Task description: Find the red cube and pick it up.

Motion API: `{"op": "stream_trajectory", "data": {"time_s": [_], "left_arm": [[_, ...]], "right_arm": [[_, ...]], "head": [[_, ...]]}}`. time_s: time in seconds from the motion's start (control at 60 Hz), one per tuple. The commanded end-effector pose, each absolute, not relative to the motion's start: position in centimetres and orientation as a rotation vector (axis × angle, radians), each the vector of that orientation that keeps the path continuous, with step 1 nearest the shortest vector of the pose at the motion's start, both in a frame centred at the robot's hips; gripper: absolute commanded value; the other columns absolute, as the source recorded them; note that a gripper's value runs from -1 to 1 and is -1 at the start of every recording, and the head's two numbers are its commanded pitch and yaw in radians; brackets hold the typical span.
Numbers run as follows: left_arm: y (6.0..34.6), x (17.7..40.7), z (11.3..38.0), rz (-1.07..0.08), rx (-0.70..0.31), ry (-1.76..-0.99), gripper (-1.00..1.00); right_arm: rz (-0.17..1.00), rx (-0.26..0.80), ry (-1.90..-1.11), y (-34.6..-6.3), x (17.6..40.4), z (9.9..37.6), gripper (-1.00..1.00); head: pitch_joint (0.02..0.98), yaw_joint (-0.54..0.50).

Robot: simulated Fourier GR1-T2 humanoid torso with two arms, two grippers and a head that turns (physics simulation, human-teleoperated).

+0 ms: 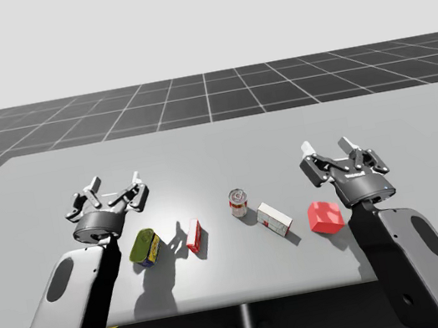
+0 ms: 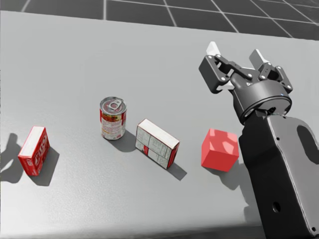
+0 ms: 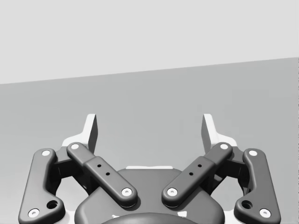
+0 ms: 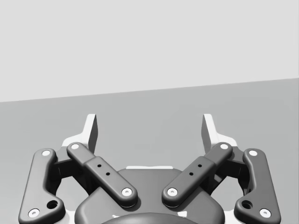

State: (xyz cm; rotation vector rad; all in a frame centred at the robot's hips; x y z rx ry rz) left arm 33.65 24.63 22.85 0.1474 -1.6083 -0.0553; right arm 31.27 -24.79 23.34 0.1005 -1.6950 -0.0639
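- Our right pincer (image 1: pixel 327 147) (image 2: pixel 235 52) has its two fingers spread wide apart with nothing between them. Its own wrist view (image 4: pixel 149 128) has only the flat grey table (image 1: pixel 215 143) ahead of the fingertips, running to the far edge.
- Our left pincer (image 1: pixel 115 182) (image 3: pixel 149 128) is spread just as wide and grips nothing.
- From the head, the right arm's dark forearm casing runs close beside the right edge of the plain matte red cube (image 2: pixel 220 149). We cannot tell whether arm and cube touch; from above they sit just beside each other.
- That forearm covers the table behind it and is cut off by the picture's edge.
- The red cube (image 1: pixel 325 216) lies behind the right pincer's fingertips, beside its wrist, on the side facing our left pincer and outside the fingers' gap.
- It rests flat on the table, turned so that one vertical edge faces us. Its top face is lit paler than its sides, and it carries no print.
- Past the cube, farther from the right pincer, lies a white rectangular carton with a red end (image 2: pixel 157 143).
- Just beyond the carton stands an upright tin can with a red label and a silver ring-pull lid (image 2: pixel 113 118).
- A small red cardboard box (image 2: pixel 34 150) stands nearer the left pincer.
- A green and yellow can lying on its side (image 1: pixel 145 247) sits behind the left pincer, just beside that forearm. We cannot make out its ends.
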Motion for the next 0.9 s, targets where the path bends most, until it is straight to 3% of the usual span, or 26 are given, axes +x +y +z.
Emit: {"op": "stream_trajectory", "data": {"time_s": [0.017, 0.233, 0.533, 0.7, 0.9], "left_arm": [[24.3, 33.6, 22.8, -0.061, 0.142, -1.608, -1.00], [23.6, 33.4, 22.7, -0.075, 0.134, -1.607, -1.00], [23.7, 33.3, 22.5, -0.069, 0.134, -1.600, -1.00], [23.6, 33.3, 22.5, -0.071, 0.135, -1.594, -1.00], [23.6, 33.4, 22.5, -0.074, 0.132, -1.595, -1.00]], "right_arm": [[-0.062, 0.101, -1.695, -24.8, 31.3, 23.4, -1.00], [-0.054, 0.109, -1.706, -24.6, 30.9, 23.8, -1.00], [-0.108, 0.057, -1.716, -24.7, 28.9, 24.6, -1.00], [-0.182, -0.051, -1.682, -24.9, 25.4, 23.8, -1.00], [-0.199, -0.063, -1.654, -24.5, 21.6, 22.4, -1.00]], "head": [[0.872, -0.32], [0.933, -0.43], [0.911, -0.46], [0.896, -0.47], [0.885, -0.47]]}}
